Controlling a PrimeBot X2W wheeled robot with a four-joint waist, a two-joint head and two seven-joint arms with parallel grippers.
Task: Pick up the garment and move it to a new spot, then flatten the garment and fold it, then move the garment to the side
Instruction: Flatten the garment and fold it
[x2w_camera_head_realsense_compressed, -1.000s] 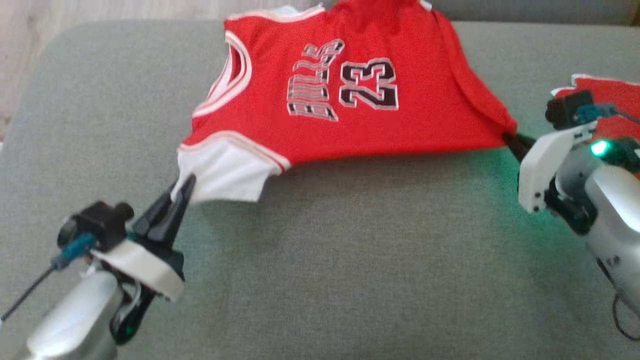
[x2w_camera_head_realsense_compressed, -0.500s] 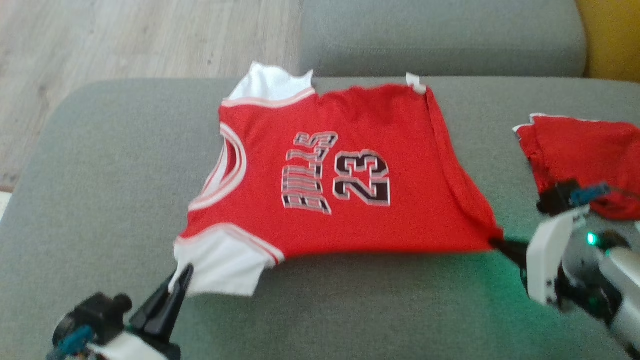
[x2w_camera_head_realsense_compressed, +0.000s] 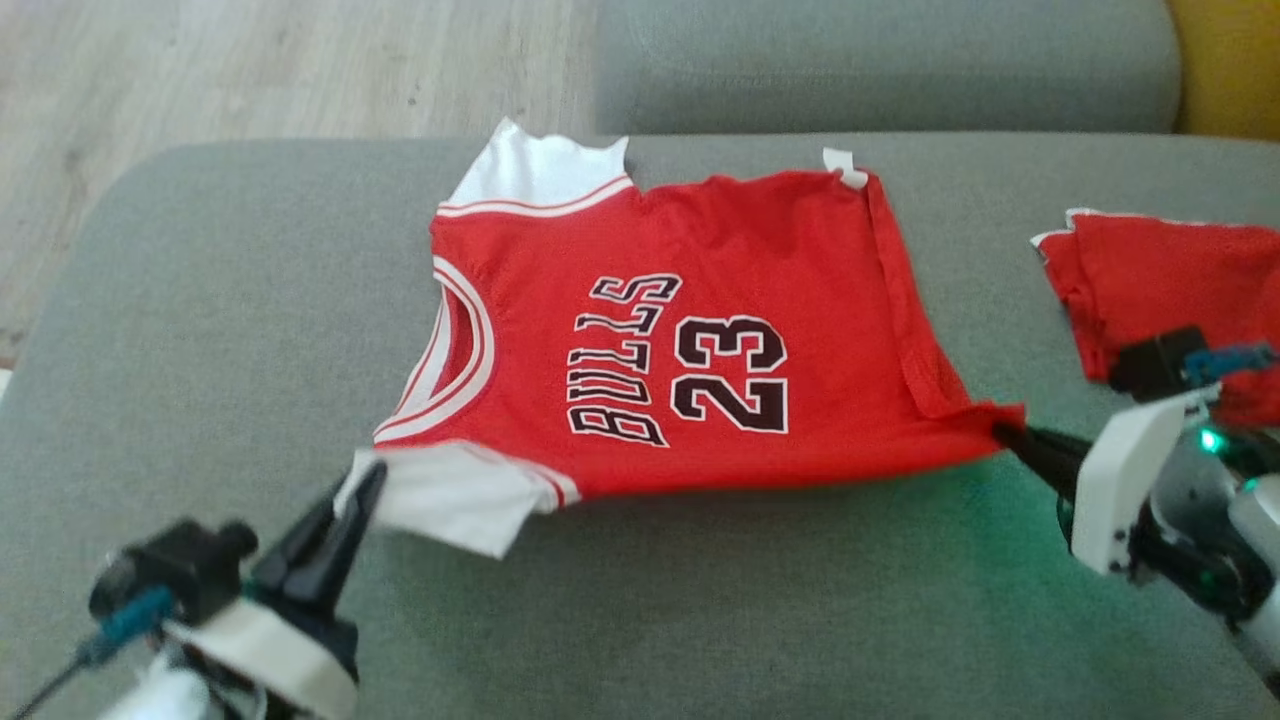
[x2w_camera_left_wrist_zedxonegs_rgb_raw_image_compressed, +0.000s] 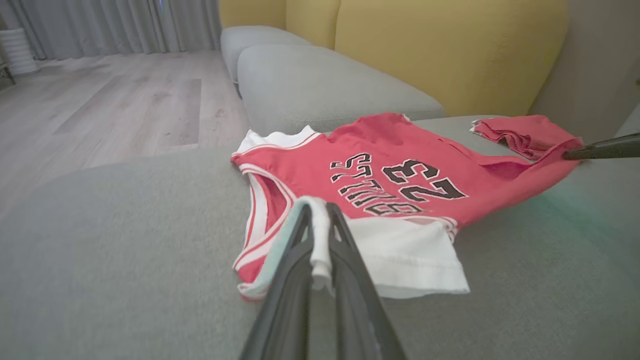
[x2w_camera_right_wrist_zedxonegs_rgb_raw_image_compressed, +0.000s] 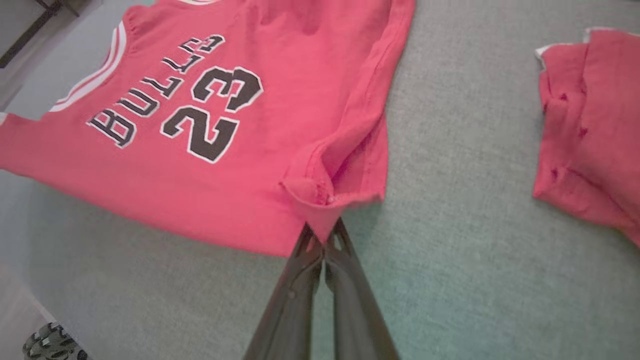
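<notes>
Over the last second the whole head view has slid, which is the camera lifting, but the red jersey (x2w_camera_head_realsense_compressed: 680, 340) has also been drawn toward me. The far edge, cut off a second ago, is now in frame, and the lettering has gone from smeared to crisp, but both grippers are still moving quickly. The hold is unchanged. The left gripper (x2w_camera_head_realsense_compressed: 362, 482), at 7 o'clock from the jersey's middle, is still pressed together on the near white sleeve (x2w_camera_head_realsense_compressed: 450, 500). The right gripper (x2w_camera_head_realsense_compressed: 1005, 435), at 4 o'clock, is still pinched shut on the bunched near hem corner (x2w_camera_head_realsense_compressed: 975, 418). I judge this the spreading step, with flattening nearly done and folding not yet begun. The jersey sits mid-cushion, front up, with "BULLS 23" readable. Its collar points to 9 o'clock and its hem to 3 o'clock. The near edge is drawn fairly straight between the two claws, and the side seam is rumpled toward the hem corner. The far white sleeve (x2w_camera_head_realsense_compressed: 535, 170) lies at 11 o'clock. The grey cushion (x2w_camera_head_realsense_compressed: 700, 620) spreads beneath, and a second red garment (x2w_camera_head_realsense_compressed: 1160, 280) lies apart at 3 o'clock.
</notes>
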